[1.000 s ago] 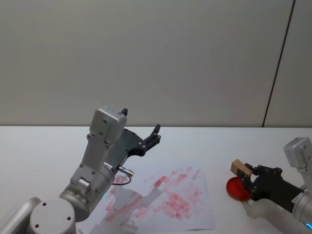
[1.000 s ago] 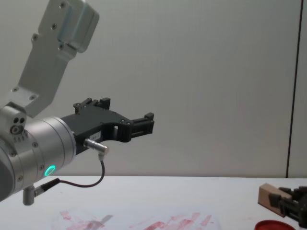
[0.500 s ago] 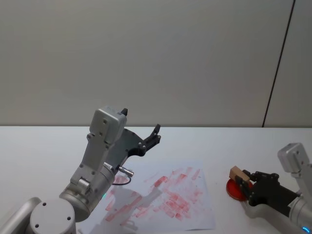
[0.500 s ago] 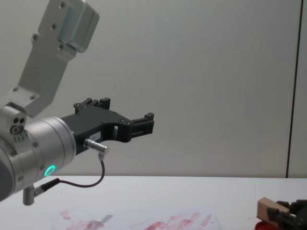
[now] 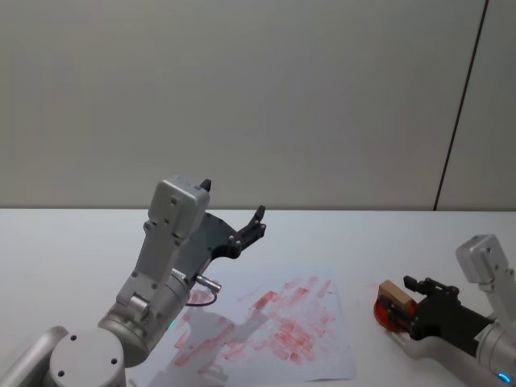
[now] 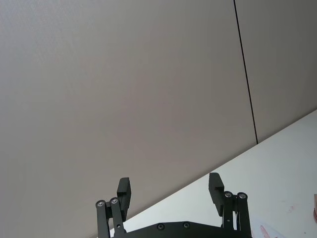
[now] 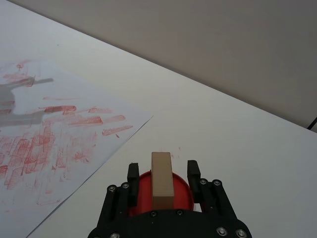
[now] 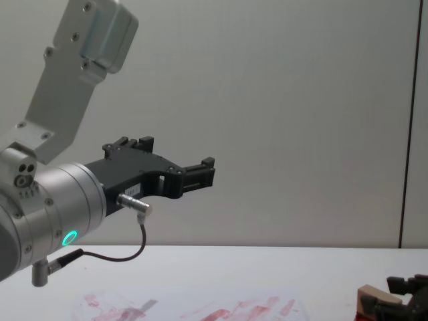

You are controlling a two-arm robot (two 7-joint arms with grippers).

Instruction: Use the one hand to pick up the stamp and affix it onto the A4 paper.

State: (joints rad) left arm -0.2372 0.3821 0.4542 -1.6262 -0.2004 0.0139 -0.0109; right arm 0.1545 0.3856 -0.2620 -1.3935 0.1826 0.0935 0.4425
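We had the right claw (image 7: 160, 173) opening around the stamp (image 7: 161, 179), which rested on the red ink pad (image 5: 388, 314) at the worktop's (image 5: 64, 242) right side, so releasing it was the step in hand. Left claw (image 6: 170, 191) sat parked, raised, jaws open and empty. Next we needed to draw the open right claw away from the stamp.

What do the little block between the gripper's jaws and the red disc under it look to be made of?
The block looks like bare pale wood: matte tan faces, square edges, no gloss. The red disc beneath it seems an ink pad, a flat, evenly red round; whether plastic or felt is unclear. The right gripper is letting go of the block.
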